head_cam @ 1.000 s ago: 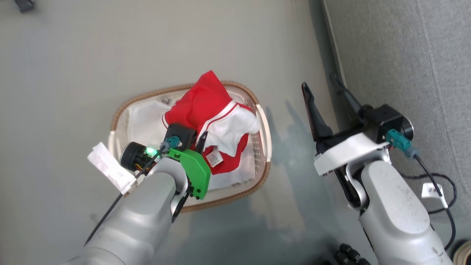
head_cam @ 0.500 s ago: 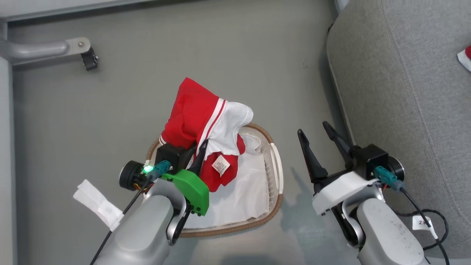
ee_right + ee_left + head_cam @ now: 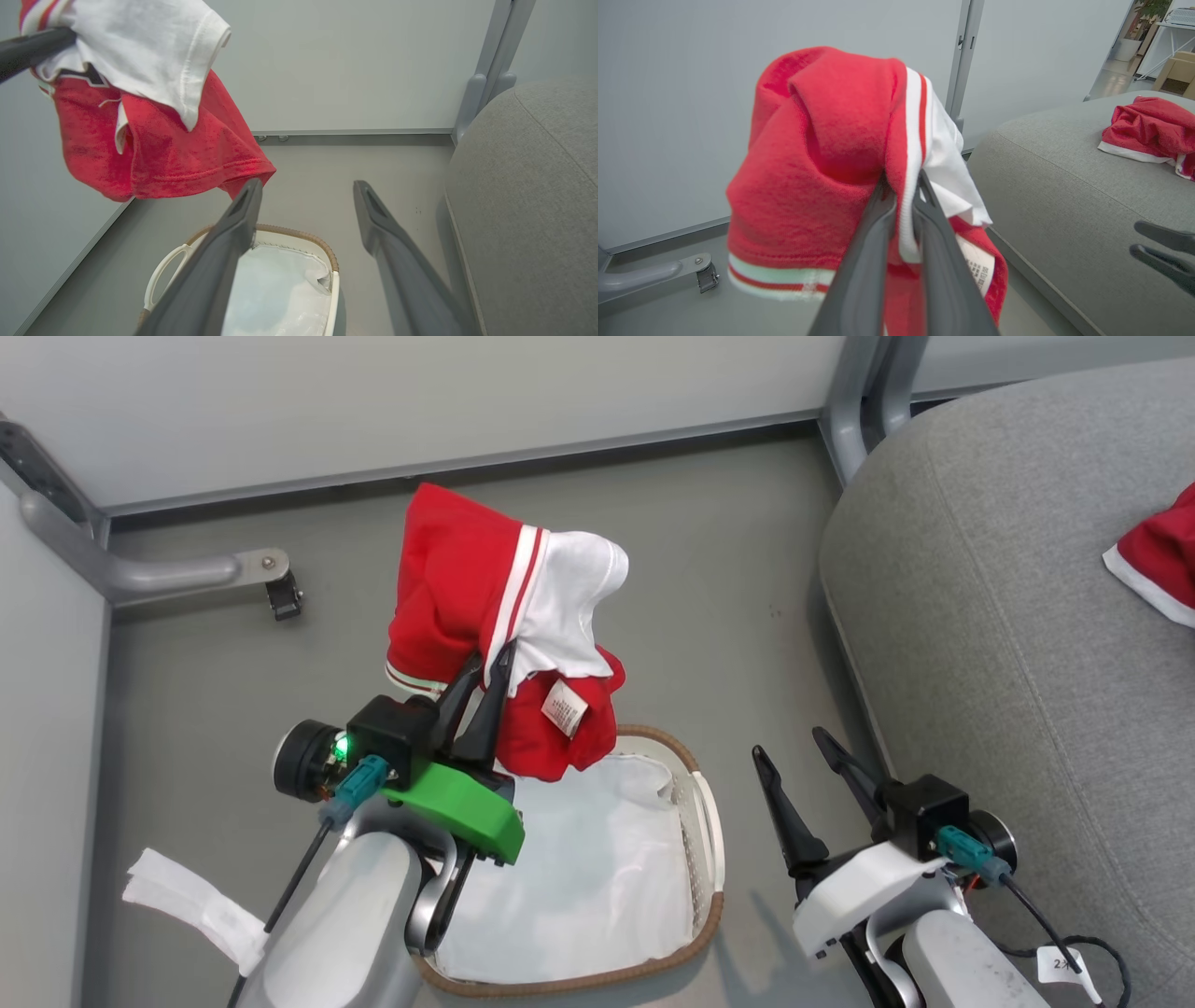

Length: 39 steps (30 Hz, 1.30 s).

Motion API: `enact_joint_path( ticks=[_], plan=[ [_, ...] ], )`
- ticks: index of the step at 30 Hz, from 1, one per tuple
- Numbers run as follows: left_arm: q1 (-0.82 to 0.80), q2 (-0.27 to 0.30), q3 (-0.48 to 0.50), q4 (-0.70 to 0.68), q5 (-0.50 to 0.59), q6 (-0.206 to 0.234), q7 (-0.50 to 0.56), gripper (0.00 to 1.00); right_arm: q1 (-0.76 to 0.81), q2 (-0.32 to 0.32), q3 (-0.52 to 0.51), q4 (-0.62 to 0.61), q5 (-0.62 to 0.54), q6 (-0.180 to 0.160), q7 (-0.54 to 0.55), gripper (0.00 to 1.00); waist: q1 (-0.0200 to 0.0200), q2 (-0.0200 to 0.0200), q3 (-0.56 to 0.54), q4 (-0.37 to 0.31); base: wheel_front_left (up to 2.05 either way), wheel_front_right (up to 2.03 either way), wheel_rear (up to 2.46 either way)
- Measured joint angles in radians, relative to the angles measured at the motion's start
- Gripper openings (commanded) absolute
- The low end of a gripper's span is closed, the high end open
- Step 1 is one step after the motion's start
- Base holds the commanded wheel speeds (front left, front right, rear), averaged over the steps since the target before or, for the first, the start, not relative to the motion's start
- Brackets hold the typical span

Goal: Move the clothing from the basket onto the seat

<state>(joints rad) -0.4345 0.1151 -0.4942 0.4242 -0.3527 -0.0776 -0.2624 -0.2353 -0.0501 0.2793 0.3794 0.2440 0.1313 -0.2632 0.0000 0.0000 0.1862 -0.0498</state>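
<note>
My left gripper (image 3: 490, 663) is shut on a red garment with white panels (image 3: 467, 579), held well above the basket (image 3: 705, 821). In the left wrist view the gripper (image 3: 901, 186) pinches the garment's (image 3: 822, 154) white-striped edge. The cream basket with its brown rim (image 3: 299, 234) sits on the floor, with only a white sheet (image 3: 579, 877) in it. My right gripper (image 3: 789, 747) is open and holds nothing, between the basket and the grey seat (image 3: 1008, 616). A second red garment (image 3: 1158, 560) lies on the seat (image 3: 1064, 186), also seen as a heap (image 3: 1148, 126) in the left wrist view.
A pale wall panel with a grey metal post (image 3: 864, 392) stands behind. A grey bracket with a black caster (image 3: 280, 593) is on the floor at the left. A white paper tag (image 3: 187, 905) hangs off my left arm. Cables (image 3: 1102, 952) trail beside the seat.
The left gripper has lifted the red garment out of the basket and higher. The head camera tilted up, bringing the wall and the garment on the seat into view.
</note>
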Motion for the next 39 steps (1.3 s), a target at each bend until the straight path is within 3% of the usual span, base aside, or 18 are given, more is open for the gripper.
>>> enact_joint_path(
  ticks=[7,16,28,39],
  plan=[
    [0.029,-0.015,0.072,-0.104,0.055,-0.023,0.000,0.00,0.028,0.000,0.010,0.010,0.004,0.000,0.000,1.00,0.0000,0.0000,-0.056,-0.006,0.00,0.00,0.00],
    [0.054,-0.039,0.094,-0.161,0.084,-0.041,0.000,0.00,0.042,0.000,0.023,0.007,0.011,0.000,0.000,1.00,0.0000,0.0000,-0.074,-0.014,0.00,0.00,0.00],
    [0.068,-0.060,0.073,-0.168,0.089,-0.050,0.000,0.00,-0.077,0.001,0.213,-0.037,0.085,0.000,0.000,1.00,0.0000,0.0000,-0.057,0.004,0.00,0.00,0.00],
    [0.063,-0.064,0.010,-0.157,0.066,-0.050,0.000,0.00,-0.281,0.000,0.353,0.041,0.074,0.000,0.000,1.00,0.0000,0.0000,-0.039,0.048,0.00,0.00,0.00]
  ],
)
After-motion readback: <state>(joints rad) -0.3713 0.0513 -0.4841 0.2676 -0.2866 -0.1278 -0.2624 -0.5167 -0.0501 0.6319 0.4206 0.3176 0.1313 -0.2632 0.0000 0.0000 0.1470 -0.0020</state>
